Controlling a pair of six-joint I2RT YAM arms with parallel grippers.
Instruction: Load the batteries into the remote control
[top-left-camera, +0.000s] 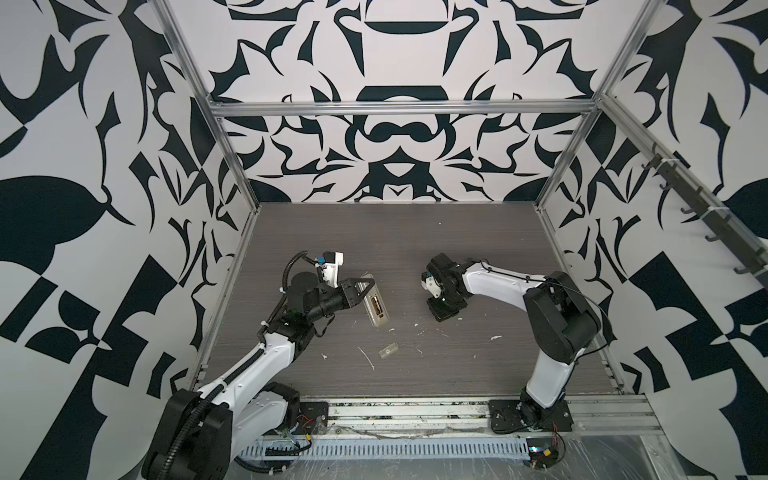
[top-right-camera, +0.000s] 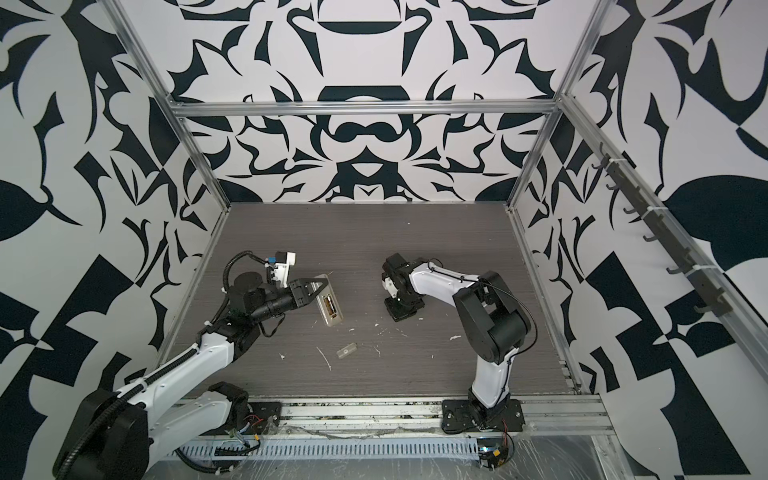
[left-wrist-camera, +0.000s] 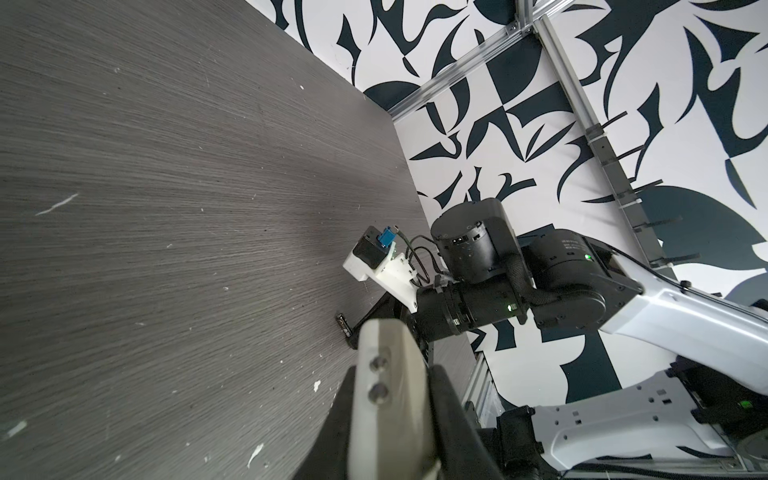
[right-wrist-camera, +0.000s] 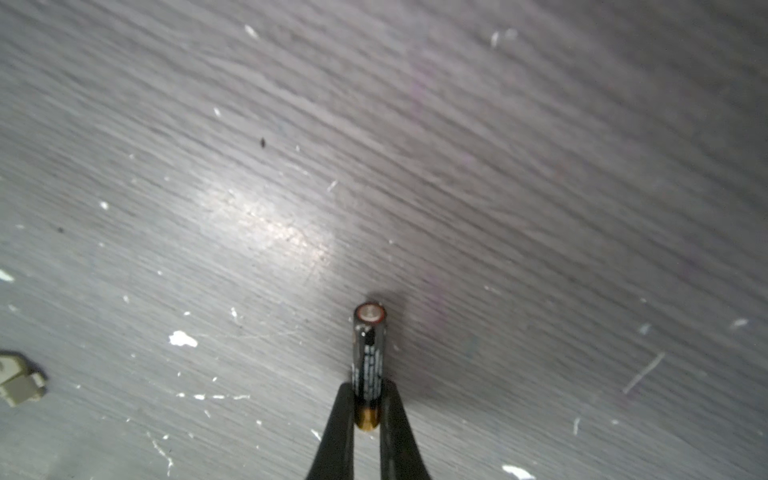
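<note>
On my left side, the left jaws are clamped on the far end of the remote control, which I see back-up and slanted in both top views. Its battery recess is open, and something brownish shows inside it that is too small for me to identify. From the left wrist camera the remote's pale body sits squeezed between the two black fingers. I cannot tell whether its free end rests on the counter. Across the middle, well apart from the remote, the right jaws point straight down. They are closed on one battery, pinching it near its brown-gold end, while its ringed flat end faces up, away from the grey woodgrain. I cannot tell whether the other end touches the surface. A small translucent cover piece lies flat nearer the front edge, between the two arms. White flecks are scattered around it.
</note>
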